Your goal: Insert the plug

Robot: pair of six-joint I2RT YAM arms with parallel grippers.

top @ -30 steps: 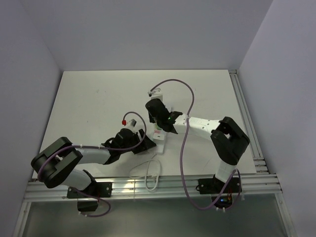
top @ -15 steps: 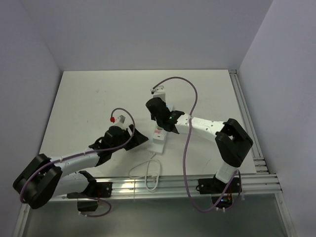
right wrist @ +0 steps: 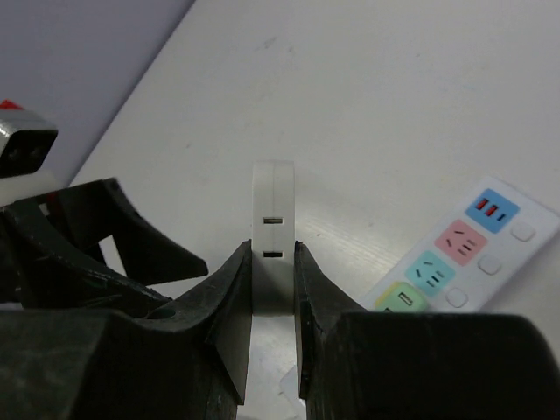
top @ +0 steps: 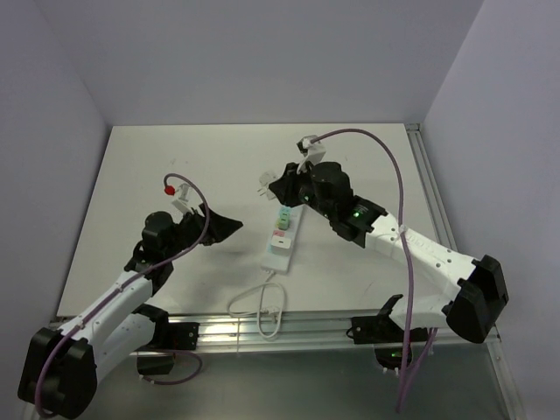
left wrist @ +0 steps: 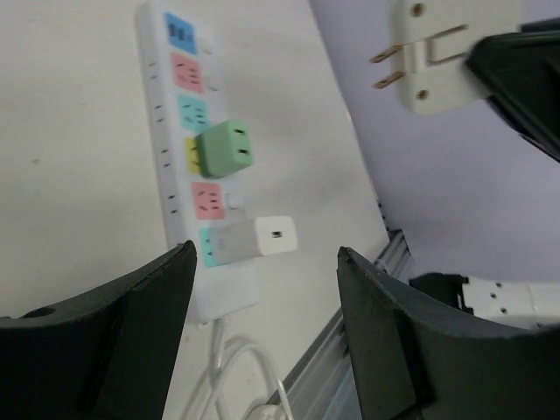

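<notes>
On the worktop (top: 175, 175), centre, slightly toward the near edge: white power strip (top: 282, 232). It lies flat, sockets up. Its long axis runs far to near, with the near end slanting a little to the left. The cable (top: 261, 308) leaves from the near end.

Sockets, per left wrist view: a green adapter (left wrist: 224, 150) sits mid-strip and a white adapter (left wrist: 259, 238) toward the cable end. The blue, pink and teal sockets at the far end look free.

The plug (right wrist: 273, 229) is off the worktop, pinched by its broad faces in the right gripper (right wrist: 273, 259). It hangs above the strip's far end, toward the left side. From this gripper the strip lies below and nearward.

The plug's prongs (left wrist: 386, 68) read as roughly level in the left wrist view, not aimed down at the socket face. Judgement: the plug needs tipping until the prongs point down, then lining up over a free far-end socket.

The left gripper (top: 229, 224) is spread wide and holds nothing. It sits left of the strip, apart from it, pointing toward it. The right arm is the nearer one and carries the plug.
</notes>
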